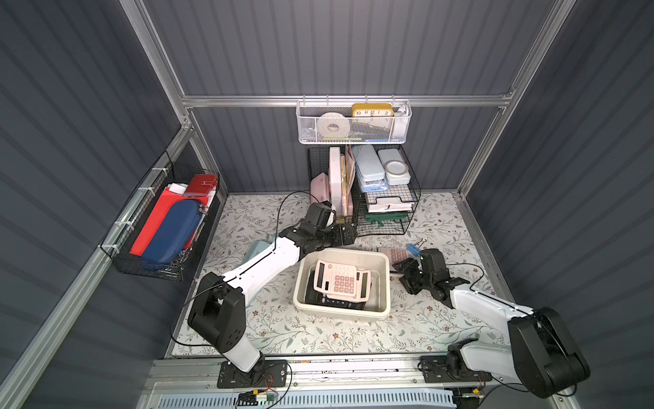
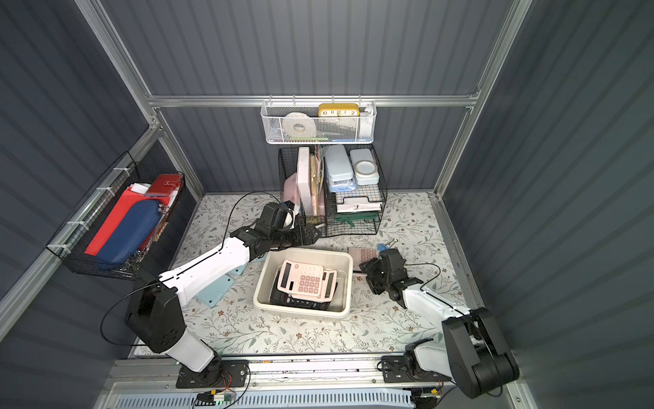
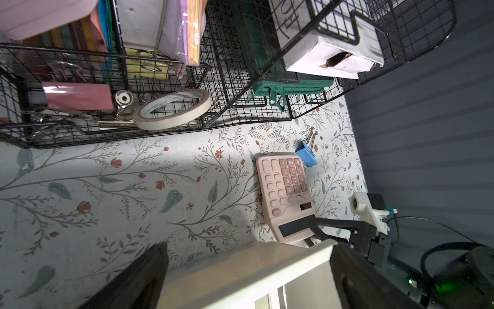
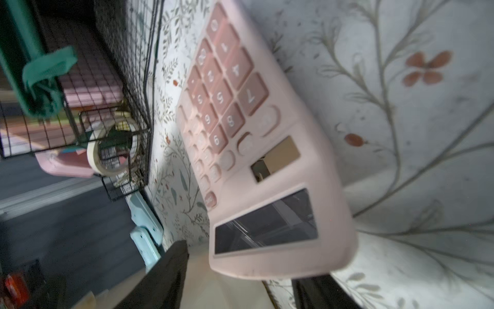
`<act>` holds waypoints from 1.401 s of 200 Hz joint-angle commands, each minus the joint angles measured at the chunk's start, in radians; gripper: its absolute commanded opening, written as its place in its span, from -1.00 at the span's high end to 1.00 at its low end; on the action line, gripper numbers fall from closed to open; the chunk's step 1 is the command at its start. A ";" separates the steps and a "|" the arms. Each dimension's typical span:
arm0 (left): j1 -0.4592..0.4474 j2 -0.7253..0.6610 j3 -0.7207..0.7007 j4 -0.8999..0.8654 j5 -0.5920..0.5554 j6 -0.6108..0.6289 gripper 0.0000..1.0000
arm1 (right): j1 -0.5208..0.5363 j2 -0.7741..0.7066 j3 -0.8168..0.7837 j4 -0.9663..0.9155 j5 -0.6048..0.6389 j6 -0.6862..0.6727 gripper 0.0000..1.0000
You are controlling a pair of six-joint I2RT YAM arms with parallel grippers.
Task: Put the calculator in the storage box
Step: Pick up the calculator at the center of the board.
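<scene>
The storage box [image 1: 339, 311] holds stacked pink calculators [image 1: 341, 279], a dark one [image 1: 312, 290] mostly buried. Just past its far right corner lies the calculator [image 3: 286, 192], outside the box, its display end masked in both top views by the right gripper [image 3: 311, 232], whose jaws flank it; whether they pinch, I cannot tell. Over the box's far rim the left gripper [image 1: 345, 233] gapes wide.

Good overall lighting; right wrist view motion-blurred.
</scene>
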 commanded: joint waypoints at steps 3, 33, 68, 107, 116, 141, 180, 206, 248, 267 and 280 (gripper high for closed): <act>0.007 -0.035 -0.018 -0.035 -0.013 -0.006 -0.99 | 0.003 0.015 0.004 0.066 0.075 0.068 -0.26; 0.010 -0.062 -0.028 -0.050 -0.026 -0.008 -0.98 | -0.038 -0.041 -0.029 0.038 0.117 0.057 -0.07; 0.016 -0.083 -0.051 -0.050 -0.030 -0.010 -0.98 | -0.105 -0.113 -0.072 0.021 0.115 0.036 0.05; 0.019 -0.080 -0.067 -0.040 -0.026 -0.016 -0.98 | -0.086 -0.090 -0.072 0.059 0.050 0.024 -0.16; 0.019 -0.082 -0.067 -0.044 -0.028 -0.016 -0.98 | -0.080 -0.057 -0.079 0.078 0.051 0.031 -0.23; 0.025 -0.097 -0.075 -0.055 -0.035 -0.015 -0.98 | -0.058 0.014 -0.086 0.154 0.046 0.062 -0.30; 0.037 -0.133 -0.091 -0.074 -0.050 -0.020 -0.98 | -0.026 0.157 -0.079 0.303 0.031 0.116 -0.19; 0.043 -0.165 -0.101 -0.095 -0.071 -0.024 -0.98 | -0.020 0.204 -0.090 0.371 0.028 0.142 0.01; 0.046 -0.215 -0.116 -0.119 -0.091 -0.033 -0.98 | -0.019 0.135 -0.114 0.333 0.061 0.128 0.52; 0.048 -0.235 -0.117 -0.127 -0.093 -0.038 -0.98 | -0.020 0.066 -0.114 0.270 0.081 0.107 0.68; 0.048 -0.251 -0.119 -0.132 -0.096 -0.039 -0.99 | -0.022 0.006 -0.116 0.223 0.101 0.090 0.77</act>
